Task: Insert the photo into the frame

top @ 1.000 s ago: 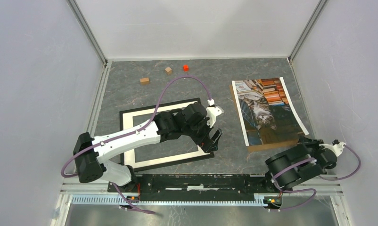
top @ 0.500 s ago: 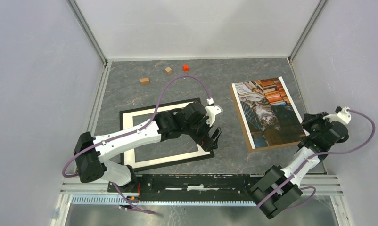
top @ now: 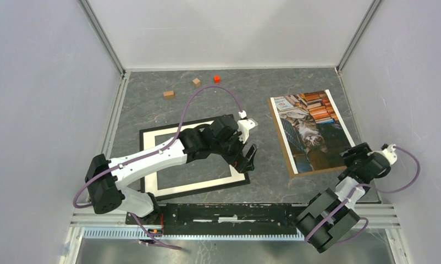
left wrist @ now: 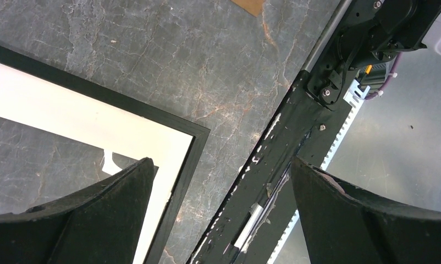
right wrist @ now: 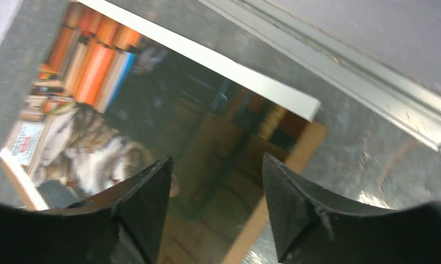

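Photo [top: 312, 129] of a cat among books lies flat on a brown backing board [right wrist: 301, 148] at the right side of the table [top: 251, 93]. The right gripper [top: 353, 159] hangs over its near right corner, fingers apart and nothing between them. At the left near side lies the frame [left wrist: 189, 165], black with a white mat [left wrist: 70, 118] inside and well apart from the photo; the left gripper [top: 250, 159] is above its near right corner, jaws wide apart and empty.
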### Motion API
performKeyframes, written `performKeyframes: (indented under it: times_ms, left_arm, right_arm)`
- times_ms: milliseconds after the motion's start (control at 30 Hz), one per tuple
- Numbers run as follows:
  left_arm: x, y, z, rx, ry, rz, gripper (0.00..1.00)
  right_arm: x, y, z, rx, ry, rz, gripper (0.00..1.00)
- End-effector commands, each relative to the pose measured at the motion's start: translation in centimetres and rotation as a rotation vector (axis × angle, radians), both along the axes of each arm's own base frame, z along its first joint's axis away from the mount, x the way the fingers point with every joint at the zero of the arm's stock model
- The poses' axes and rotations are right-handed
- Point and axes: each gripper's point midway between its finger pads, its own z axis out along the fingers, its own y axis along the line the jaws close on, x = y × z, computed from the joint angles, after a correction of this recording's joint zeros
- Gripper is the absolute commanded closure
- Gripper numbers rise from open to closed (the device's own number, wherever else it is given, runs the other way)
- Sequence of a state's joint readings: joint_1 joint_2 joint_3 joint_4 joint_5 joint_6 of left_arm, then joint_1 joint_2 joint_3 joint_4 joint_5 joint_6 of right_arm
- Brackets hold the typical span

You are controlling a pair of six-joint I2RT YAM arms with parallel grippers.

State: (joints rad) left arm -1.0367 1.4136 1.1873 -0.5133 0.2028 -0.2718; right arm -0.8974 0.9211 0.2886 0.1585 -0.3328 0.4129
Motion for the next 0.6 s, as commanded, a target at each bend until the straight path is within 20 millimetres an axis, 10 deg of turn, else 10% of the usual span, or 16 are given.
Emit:
performKeyframes:
  times_ms: [0, 567]
  left_arm:
    - [0.0, -0.2, 1.9, -0.075, -0.006, 0.009, 0.0]
    - [-0.6, -0.9, 0.9, -0.089, 0.085, -0.022, 0.0]
  right_arm:
    - [-0.6, -2.4, 0.3, -0.098, -0.041, -0.117, 0.3]
    - [3.9, -4.9, -2.7, -0.133, 0.335, 0.004, 0.09]
